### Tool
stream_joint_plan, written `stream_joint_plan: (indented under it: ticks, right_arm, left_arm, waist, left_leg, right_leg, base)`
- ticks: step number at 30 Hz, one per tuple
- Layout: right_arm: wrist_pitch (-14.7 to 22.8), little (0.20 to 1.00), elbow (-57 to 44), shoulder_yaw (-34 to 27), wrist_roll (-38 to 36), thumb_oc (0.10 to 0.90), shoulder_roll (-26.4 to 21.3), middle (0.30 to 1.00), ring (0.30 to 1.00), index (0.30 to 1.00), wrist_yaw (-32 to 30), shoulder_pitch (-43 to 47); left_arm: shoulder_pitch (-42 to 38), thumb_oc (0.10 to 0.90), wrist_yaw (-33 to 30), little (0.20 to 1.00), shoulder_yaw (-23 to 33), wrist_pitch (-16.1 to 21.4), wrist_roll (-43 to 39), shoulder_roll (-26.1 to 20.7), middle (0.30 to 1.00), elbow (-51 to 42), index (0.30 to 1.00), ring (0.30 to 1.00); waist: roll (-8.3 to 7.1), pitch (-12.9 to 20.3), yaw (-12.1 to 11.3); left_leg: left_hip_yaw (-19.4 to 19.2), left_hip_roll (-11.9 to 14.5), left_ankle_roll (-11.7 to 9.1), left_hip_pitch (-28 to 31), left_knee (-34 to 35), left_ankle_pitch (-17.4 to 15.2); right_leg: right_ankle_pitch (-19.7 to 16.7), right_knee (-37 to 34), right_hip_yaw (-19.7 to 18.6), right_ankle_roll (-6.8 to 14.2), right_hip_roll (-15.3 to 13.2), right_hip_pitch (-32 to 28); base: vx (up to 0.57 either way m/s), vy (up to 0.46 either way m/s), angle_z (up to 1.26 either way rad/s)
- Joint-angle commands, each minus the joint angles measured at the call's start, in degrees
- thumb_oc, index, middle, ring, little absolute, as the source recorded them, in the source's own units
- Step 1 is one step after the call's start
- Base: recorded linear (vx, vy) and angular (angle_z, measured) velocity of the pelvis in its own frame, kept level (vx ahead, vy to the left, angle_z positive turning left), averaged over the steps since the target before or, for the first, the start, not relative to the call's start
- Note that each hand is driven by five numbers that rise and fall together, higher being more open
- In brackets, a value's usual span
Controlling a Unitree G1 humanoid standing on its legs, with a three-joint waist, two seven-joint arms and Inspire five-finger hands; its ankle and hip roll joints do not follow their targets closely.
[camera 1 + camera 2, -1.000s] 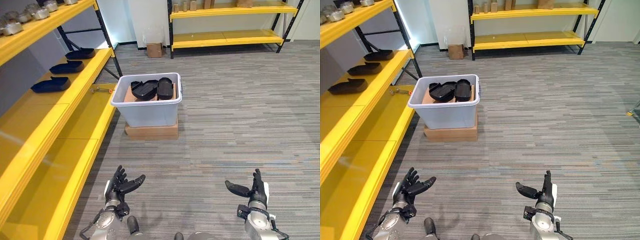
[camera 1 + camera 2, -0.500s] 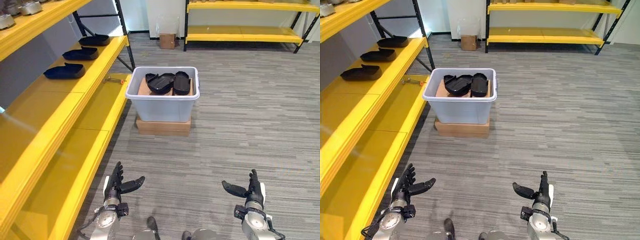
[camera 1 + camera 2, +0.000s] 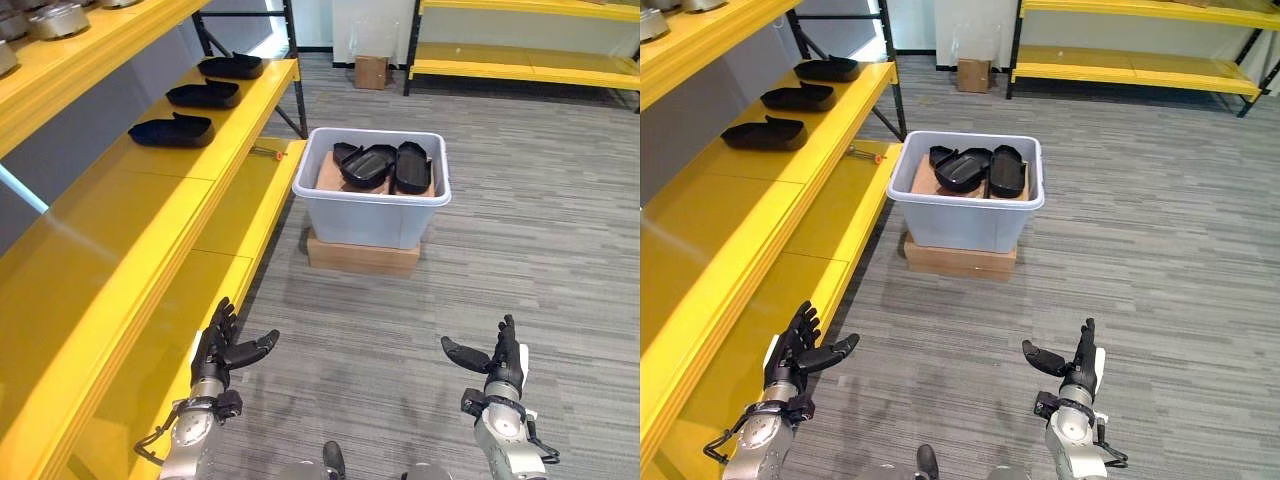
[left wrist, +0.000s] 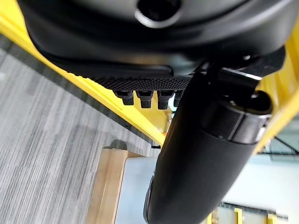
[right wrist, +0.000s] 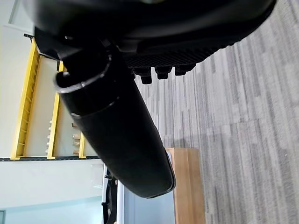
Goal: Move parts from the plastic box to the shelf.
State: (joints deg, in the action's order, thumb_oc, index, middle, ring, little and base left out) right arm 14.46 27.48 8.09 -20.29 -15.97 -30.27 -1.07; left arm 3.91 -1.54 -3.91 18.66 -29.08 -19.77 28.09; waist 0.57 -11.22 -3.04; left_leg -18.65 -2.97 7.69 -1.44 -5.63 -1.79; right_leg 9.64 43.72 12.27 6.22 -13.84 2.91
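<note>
A pale grey plastic box (image 3: 370, 208) stands on a low wooden block (image 3: 362, 256) on the floor ahead. Inside it lie black moulded parts (image 3: 384, 165) on brown cardboard. Three more black parts (image 3: 170, 130) lie in a row on the yellow shelf (image 3: 120, 215) to the left. My left hand (image 3: 219, 348) is low beside the shelf's lower board, open and holding nothing. My right hand (image 3: 497, 359) is low on the right over the carpet, open and holding nothing. Both hands are well short of the box.
A lower yellow shelf board (image 3: 240, 205) runs beside the box, with a small orange-handled tool (image 3: 268, 153) on it. Another yellow rack (image 3: 520, 62) and a small cardboard box (image 3: 372, 71) stand at the far wall. Grey metal parts (image 3: 55, 20) sit on the upper shelf.
The camera has moved, so the box and shelf sit further right and nearer in the picture. Both hands stay open and low, much as before.
</note>
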Motion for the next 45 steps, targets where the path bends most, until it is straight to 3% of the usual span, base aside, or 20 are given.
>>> stream_joint_plan:
  ticks: [1, 2, 3, 4, 8, 11, 13, 17, 20, 22, 25, 26, 29, 33, 38, 42, 45]
  right_arm:
    - [4.65, 1.0, 0.95, -1.5, 0.24, 0.9, -2.23, 1.0, 1.0, 1.0, -0.39, 4.13]
    - [4.67, 1.0, 1.06, -1.38, 0.13, 0.9, -2.56, 1.0, 1.0, 1.0, 0.31, 4.67]
    - [4.63, 1.0, 0.92, -1.38, 0.06, 0.9, -2.89, 1.0, 1.0, 1.0, 0.99, 4.76]
    - [4.63, 1.0, 0.01, -1.54, 0.76, 0.9, -3.45, 1.0, 1.0, 1.0, 2.42, 4.55]
    - [4.41, 1.0, -3.12, -3.16, 2.6, 0.9, -3.12, 1.0, 1.0, 1.0, 0.6, 3.06]
    - [5.35, 1.0, -3.96, -4.81, 4.68, 0.9, -2.65, 1.0, 1.0, 1.0, -2.57, 2.28]
    - [6.7, 1.0, -3.96, -6.86, 6.28, 0.9, -3.0, 1.0, 1.0, 1.0, -7.86, 1.18]
    - [8.12, 1.0, -6.26, -8.61, 9.37, 0.9, -2.45, 1.0, 1.0, 1.0, -10.7, 0.05]
    - [8.55, 1.0, -8.6, -8.77, 9.18, 0.9, -3.14, 1.0, 1.0, 1.0, -9.7, 0.2]
    - [8.62, 1.0, -10.27, -8.39, 9.29, 0.9, -4.25, 1.0, 1.0, 1.0, -8.26, 1.88]
    - [8.07, 1.0, -11.1, -7.75, 9.51, 0.9, -4.97, 1.0, 1.0, 1.0, -7.73, 2.75]
    - [7.72, 1.0, -11.61, -7.87, 9.12, 0.9, -5.27, 1.0, 1.0, 1.0, -6.69, 2.8]
    - [8.28, 1.0, -12.11, -7.85, 10.2, 0.9, -5.42, 1.0, 1.0, 1.0, -5.4, 2.19]
    - [9.57, 1.0, -12.62, -7.84, 10.73, 0.9, -5.61, 1.0, 1.0, 1.0, -3.78, 0.53]
    - [9.45, 1.0, -12.83, -7.49, 9.89, 0.9, -6.35, 1.0, 1.0, 1.0, -0.27, -0.35]
    - [10.17, 1.0, -12.71, -6.58, 8.8, 0.9, -7.42, 1.0, 1.0, 1.0, 1.41, -0.39]
    - [10.6, 1.0, -12.51, -6.1, 8.69, 0.9, -7.83, 1.0, 1.0, 1.0, 1.52, -0.29]
  left_arm:
    - [-1.87, 0.9, 2.91, 1.0, 1.45, 5.06, -3.41, -3.22, 1.0, -6.78, 1.0, 1.0]
    - [-2.29, 0.9, 3.08, 1.0, 1.33, 4.52, -3.48, -3.03, 1.0, -6.86, 1.0, 1.0]
    - [-2.48, 0.9, 3.0, 1.0, 1.28, 4.36, -3.59, -2.98, 1.0, -6.88, 1.0, 1.0]
    - [-2.93, 0.9, 3.76, 1.0, 1.07, 3.74, -3.7, -2.78, 1.0, -6.89, 1.0, 1.0]
    - [-3.11, 0.9, 4.32, 1.0, -0.82, 2.98, -4.6, -3.06, 1.0, -7.63, 1.0, 1.0]
    - [-2.78, 0.9, 3.26, 1.0, -1.87, 1.43, -5.26, -2.91, 1.0, -7.91, 1.0, 1.0]
    - [-2.57, 0.9, 1.94, 1.0, -2.56, 1.68, -8.34, -1.45, 1.0, -7.78, 1.0, 1.0]
    - [-3.6, 0.9, 0.53, 1.0, -3.53, 0.05, -5.16, 0.15, 1.0, -12.14, 1.0, 1.0]
    - [-3.95, 0.9, 0.69, 1.0, -3.38, -0.07, -6.48, 0.21, 1.0, -14.5, 1.0, 1.0]
    - [-4.83, 0.9, 1.16, 1.0, -3.3, -0.83, -8.21, 0.18, 1.0, -16.16, 1.0, 1.0]
    - [-4.7, 0.9, 2.38, 1.0, -3.77, -0.31, -7.66, 0.47, 1.0, -16.26, 1.0, 1.0]
    - [-4.18, 0.9, 2.21, 1.0, -4.27, 0.38, -7.27, 0.95, 1.0, -16.33, 1.0, 1.0]
    - [-3.83, 0.9, 0.57, 1.0, -4.68, 0.81, -7.57, 1.55, 1.0, -16.09, 1.0, 1.0]
    - [-2.96, 0.9, 0.49, 1.0, -5.0, 2.41, -7.13, 2.52, 1.0, -15.79, 1.0, 1.0]
    - [-2.45, 0.9, -1.24, 1.0, -4.38, 3.62, -5.93, 1.86, 1.0, -15.87, 1.0, 1.0]
    - [-3.2, 0.9, -1.52, 1.0, -3.5, 4.84, -5.67, 1.79, 1.0, -15.64, 1.0, 1.0]
    - [-3.81, 0.9, -0.33, 1.0, -3.3, 5.31, -6.14, 1.91, 1.0, -15.66, 1.0, 1.0]
  waist:
    - [-0.42, 3.97, 0.52]
    - [0.0, 3.38, 0.99]
    - [0.24, 2.94, 1.48]
    - [0.85, 1.71, 3.24]
    - [-0.09, -0.1, 5.87]
    - [0.26, -0.69, 6.46]
    - [-1.16, -0.19, 7.19]
    - [-2.59, 2.26, 8.78]
    - [-2.49, 2.96, 9.71]
    - [-2.24, 2.89, 10.33]
    - [-2.02, 2.81, 10.54]
    - [-1.21, 2.79, 10.73]
    - [-1.42, 3.19, 11.28]
    - [-0.51, 3.67, 11.97]
    - [-0.35, 5.21, 11.82]
    - [-0.33, 6.53, 10.94]
    - [-0.85, 6.42, 10.36]
  left_leg:
    - [0.08, -0.94, -0.45, 1.05, -1.24, -6.98]
    - [0.12, -0.11, -1.27, 1.99, -1.23, -6.97]
    - [0.33, 0.25, -1.64, 3.18, -0.91, -7.22]
    - [1.27, 0.97, -2.33, 7.04, 0.58, -8.49]
    - [3.13, 1.52, -4.0, 11.4, 2.16, -10.07]
    - [3.96, 2.8, -4.8, 12.84, 2.15, -10.56]
    - [4.01, 3.64, -5.58, 14.28, 0.97, -12.25]
    - [2.11, 4.6, -6.33, 16.91, -0.51, -14.35]
    - [1.19, 5.56, -6.53, 17.41, -0.78, -14.61]
    - [0.66, 6.37, -6.39, 17.22, -2.36, -16.1]
    - [0.3, 6.74, -6.32, 17.26, -2.78, -16.81]
    - [0.13, 7.52, -6.17, 17.59, -3.46, -18.26]
    - [-0.97, 7.37, -6.3, 16.93, -4.62, -17.93]
    - [-0.77, 8.81, -7.51, 17.44, -7.61, -15.31]
    - [-0.3, 9.74, -10.14, 17.98, -10.64, -8.3]
    - [0.03, 11.39, -14.66, 13.97, -22.47, 2.56]
    - [-1.22, 11.94, -15.51, 9.76, -30.1, 3.26]
  right_leg:
    - [-5.88, -8.65, 4.32, 1.42, 5.88, -2.15]
    - [-4.36, -12.45, 5.19, 0.37, 6.09, -0.4]
    - [-5.05, -15.06, 5.65, 0.05, 5.23, 1.52]
    - [-8.66, -21.03, 5.61, 0.44, 2.5, 6.81]
    - [-18.92, -37.56, 2.35, 3.08, -2.14, 12.0]
    - [-19.58, -41.95, 1.26, 3.61, -3.12, 12.89]
    - [-20.97, -47.26, 1.46, 4.67, -3.0, 8.13]
    - [-20.74, -42.52, 0.76, 5.03, -1.49, 5.36]
    - [-18.74, -39.79, 0.47, 4.07, -0.09, 6.36]
    - [-16.81, -34.62, 0.42, 3.18, 0.77, 10.4]
    - [-15.73, -32.01, 0.96, 2.64, 1.0, 12.69]
    - [-13.97, -29.94, 1.57, 2.6, 1.38, 13.48]
    - [-13.52, -28.29, 2.49, 1.36, 0.99, 15.19]
    - [-10.44, -26.11, 3.24, 0.26, 2.55, 15.17]
    - [-7.98, -27.95, 5.42, -2.41, 5.89, 11.97]
    - [-4.74, -32.84, 6.64, -6.87, 10.4, 5.94]
    - [-3.1, -34.09, 6.95, -8.63, 11.47, 3.29]
  base:
    - [0.06, -0.123, -0.2]
    - [0.06, -0.126, -0.4]
    - [0.11, -0.123, -0.54]
    - [0.12, -0.114, -0.53]
    - [0.21, -0.204, -0.05]
    - [0.29, -0.203, 0.24]
    - [0.45, -0.299, 0.53]
    - [0.48, -0.232, 0.56]
    - [0.3, -0.113, 0.25]
    - [0.34, -0.117, -0.17]
    - [0.26, -0.063, -0.21]
    - [0.22, -0.061, 0.04]
    - [0.22, -0.076, -0.04]
    - [0.23, -0.086, 0.02]
    - [0.17, -0.149, 0.09]
    - [0.14, -0.211, 0.0]
    - [0.07, -0.136, 0.15]
